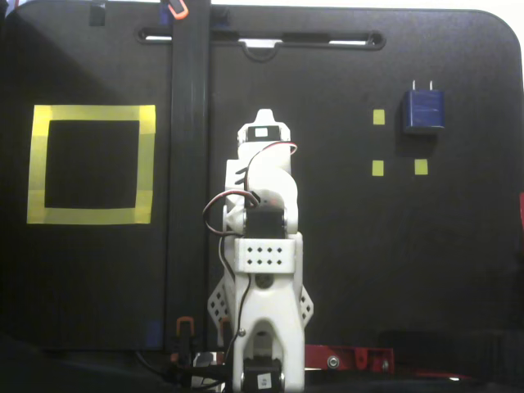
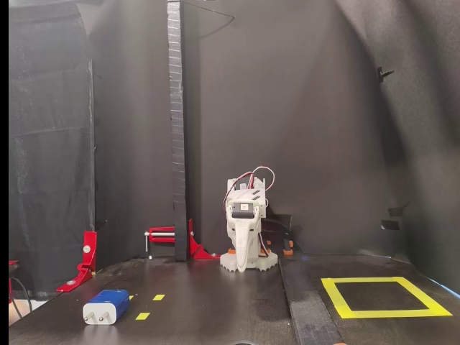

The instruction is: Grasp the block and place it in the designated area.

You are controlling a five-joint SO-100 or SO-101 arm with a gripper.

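Note:
The dark blue block [image 1: 422,111] lies flat at the far right of the black table, prongs pointing away from the arm; in the low fixed view the block [image 2: 106,305] lies at front left, its white pronged end facing the camera. The designated area, a square of wide yellow tape [image 1: 92,114], sits at the far left seen from above and at front right [image 2: 335,296] seen from the front. The white arm [image 1: 264,246] is folded over its base in the middle, far from both. My gripper [image 2: 243,260] points down at the table, shut and holding nothing.
Three small yellow tape squares [image 1: 377,168] lie around the block. A tall black post [image 2: 176,144] stands left of the arm, and a flat dark strip [image 1: 188,180] lies on the table on the arm's other side. Red clamps [image 2: 169,233] grip the table's back and left edges.

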